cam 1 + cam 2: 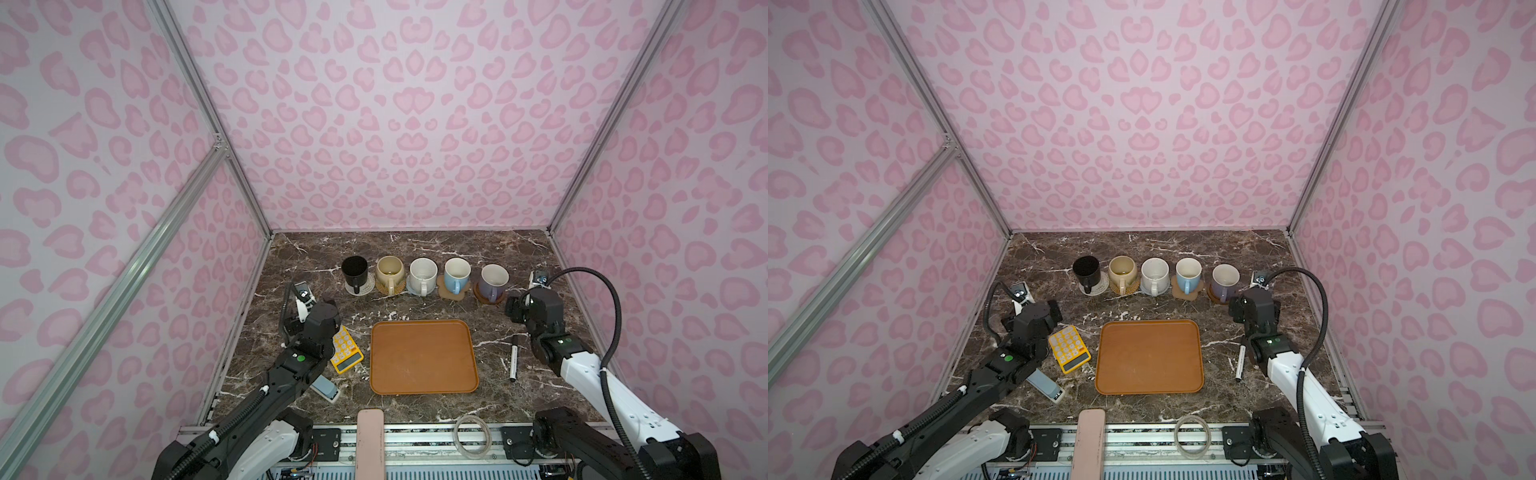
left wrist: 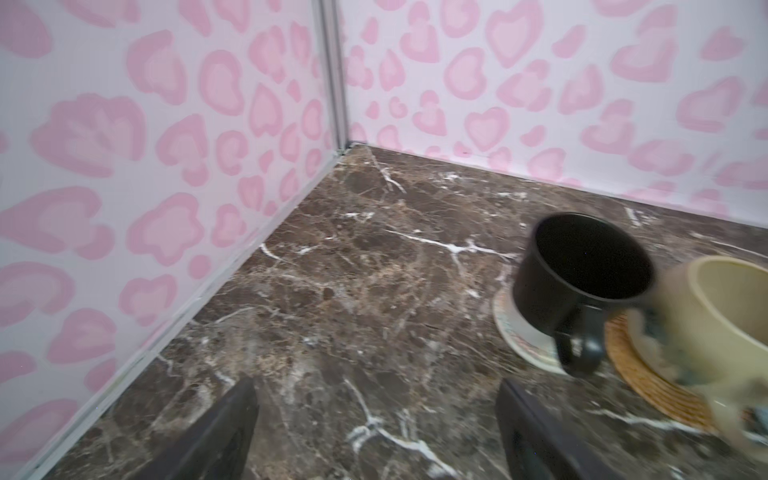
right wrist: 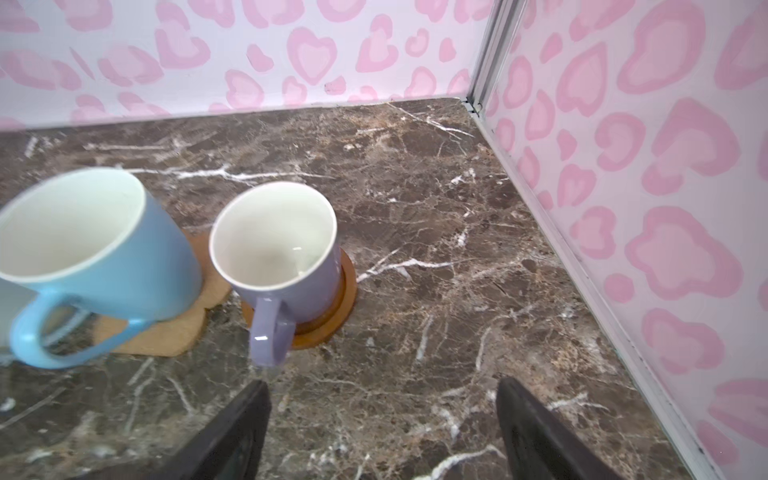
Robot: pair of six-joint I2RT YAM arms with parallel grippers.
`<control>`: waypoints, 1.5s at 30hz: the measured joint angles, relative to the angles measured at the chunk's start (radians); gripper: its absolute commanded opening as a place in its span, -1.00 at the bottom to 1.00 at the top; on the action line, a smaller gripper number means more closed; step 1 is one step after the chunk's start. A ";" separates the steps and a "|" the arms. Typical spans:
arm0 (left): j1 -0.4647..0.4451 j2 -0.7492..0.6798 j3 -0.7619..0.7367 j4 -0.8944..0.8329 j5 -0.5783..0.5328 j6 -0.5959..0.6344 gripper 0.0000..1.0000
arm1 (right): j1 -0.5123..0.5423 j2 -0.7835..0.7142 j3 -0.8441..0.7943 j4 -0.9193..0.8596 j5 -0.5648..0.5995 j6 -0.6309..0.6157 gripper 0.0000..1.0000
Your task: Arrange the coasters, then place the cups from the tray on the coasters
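Both top views show the tray [image 1: 424,357] bare, with all five cups [image 1: 423,270] lined up near the back wall, each on its own coaster [image 1: 451,293] and well apart from the tray. In the left wrist view the left gripper [image 2: 376,415] has its jaws spread wide with nothing in them; the black cup [image 2: 582,270] sits on a whitish coaster [image 2: 515,328] off to one side, not touching it. In the right wrist view the right gripper [image 3: 382,415] is also wide open and empty, with the lavender cup [image 3: 282,249] on its brown disc [image 3: 347,286] just ahead of it. Placing looks done to me. The next move is probably just backing both arms off without clipping a handle.
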 measured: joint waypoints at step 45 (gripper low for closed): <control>0.389 0.553 -0.130 0.855 0.522 0.204 0.94 | -0.149 0.542 -0.126 0.869 -0.142 -0.106 0.98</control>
